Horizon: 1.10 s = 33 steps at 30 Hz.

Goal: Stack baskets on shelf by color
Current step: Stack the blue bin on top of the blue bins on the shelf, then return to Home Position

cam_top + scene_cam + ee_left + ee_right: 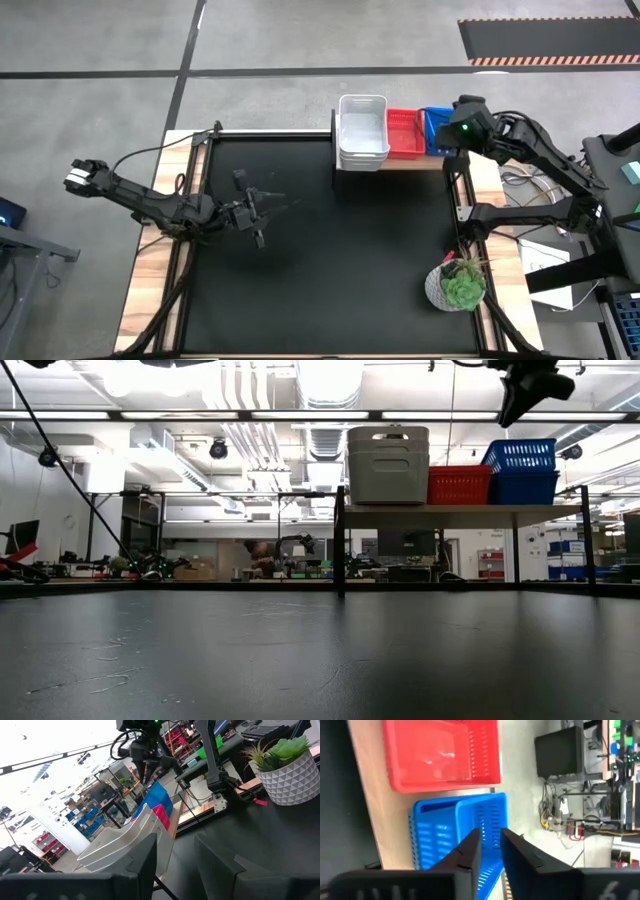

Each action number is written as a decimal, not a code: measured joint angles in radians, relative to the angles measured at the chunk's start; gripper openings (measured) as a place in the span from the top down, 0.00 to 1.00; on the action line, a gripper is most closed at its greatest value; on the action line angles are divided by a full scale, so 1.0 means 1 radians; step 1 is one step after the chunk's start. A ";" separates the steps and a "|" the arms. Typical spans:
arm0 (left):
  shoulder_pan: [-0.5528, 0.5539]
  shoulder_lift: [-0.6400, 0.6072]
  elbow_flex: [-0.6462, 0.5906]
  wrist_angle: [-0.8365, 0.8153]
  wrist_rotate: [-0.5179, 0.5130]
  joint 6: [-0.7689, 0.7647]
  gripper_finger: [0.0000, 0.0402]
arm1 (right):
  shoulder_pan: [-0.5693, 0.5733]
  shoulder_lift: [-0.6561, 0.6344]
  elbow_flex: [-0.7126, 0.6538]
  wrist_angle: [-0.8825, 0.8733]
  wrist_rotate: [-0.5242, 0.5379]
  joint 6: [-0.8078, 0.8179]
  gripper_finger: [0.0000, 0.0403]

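Hovering right end effector (489, 851), blue baskets (455, 827) below

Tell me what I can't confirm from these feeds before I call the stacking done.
- How many baskets are in the red stack and blue stack: nested, so counts are hidden from above and level.
- The top blue basket's rim contact: the right end effector fingers cover it.
- The shelf top surface: baskets cover it.

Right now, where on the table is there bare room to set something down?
The black tabletop is bare between the left tool and the potted plant. The shelf is crowded: white, red and blue baskets fill it.
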 joint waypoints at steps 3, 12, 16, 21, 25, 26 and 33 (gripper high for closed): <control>0.000 0.000 0.000 0.000 0.000 0.000 0.71 | 0.000 0.000 -0.008 -0.015 -0.001 0.022 0.93; 0.000 0.000 0.000 0.000 0.000 0.000 0.71 | 0.000 0.002 -0.071 -0.030 -0.010 0.075 0.97; 0.000 0.000 0.000 0.000 0.000 0.000 0.71 | 0.000 0.001 -0.059 -0.030 -0.005 0.087 0.97; 0.000 0.000 0.000 0.000 0.000 0.000 0.71 | 0.000 0.006 -0.063 -0.030 -0.019 0.112 0.97; 0.000 0.000 0.000 0.000 0.000 0.000 0.71 | 0.000 0.015 -0.087 -0.032 -0.029 0.135 0.97; 0.000 0.000 0.000 0.000 0.000 -0.003 0.71 | 0.000 0.019 -0.087 -0.032 -0.029 0.139 0.97; -0.001 0.000 0.000 0.000 0.000 -0.023 0.71 | 0.001 0.013 -0.049 -0.031 -0.042 0.162 0.97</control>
